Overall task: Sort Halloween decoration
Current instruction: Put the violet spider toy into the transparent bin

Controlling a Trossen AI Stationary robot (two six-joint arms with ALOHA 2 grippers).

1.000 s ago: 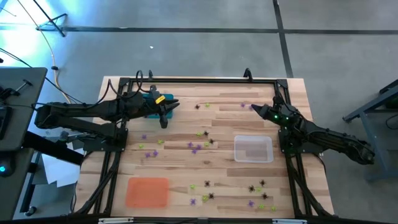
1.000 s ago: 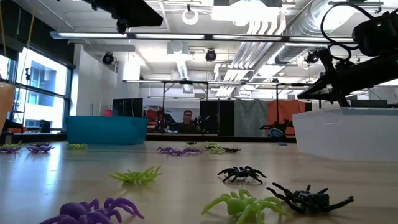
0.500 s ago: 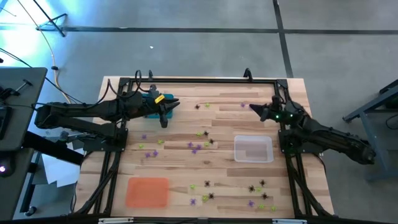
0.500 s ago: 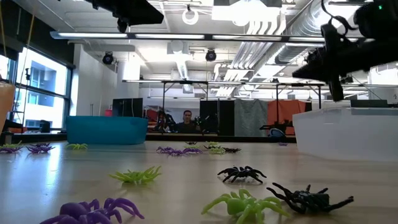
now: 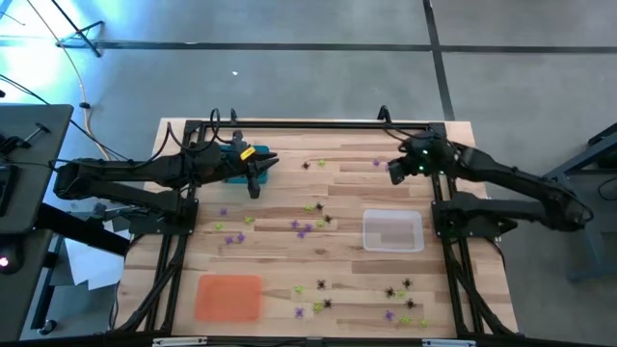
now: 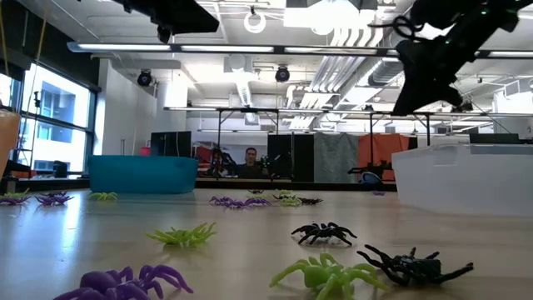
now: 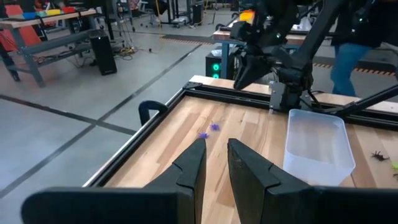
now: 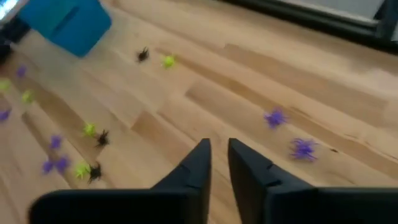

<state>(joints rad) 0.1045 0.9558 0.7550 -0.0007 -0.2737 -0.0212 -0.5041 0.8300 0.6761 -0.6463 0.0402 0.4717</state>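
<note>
From my station I see a pale wooden counter (image 5: 280, 260) with a dark metal frame around it, standing on a grey concrete floor (image 5: 289, 67) crossed by dark lines. The Halloween decoration (image 5: 310, 224) lies scattered over the planks: tiny black, yellow-green and purple spiders, one cluster in the middle, another along the near edge, a few by the far rail. An orange tray (image 5: 228, 295) sits at the near left, a clear tray (image 5: 392, 230) toward the right, a teal tray (image 5: 234, 164) at the far left.

My left gripper (image 5: 256, 179) hangs at the teal tray's edge, its fingers (image 7: 189, 171) narrowly parted with nothing between them. My right gripper (image 5: 394, 172) hovers above the far right of the counter, over two purple spiders (image 8: 289, 134); its fingers (image 8: 193, 168) stand slightly apart, empty (neither arm carries a spider).

Beyond the counter, the low view shows a workshop with ceiling ducts, strip lights, windows on the left and a person (image 6: 251, 165) seated far back.
</note>
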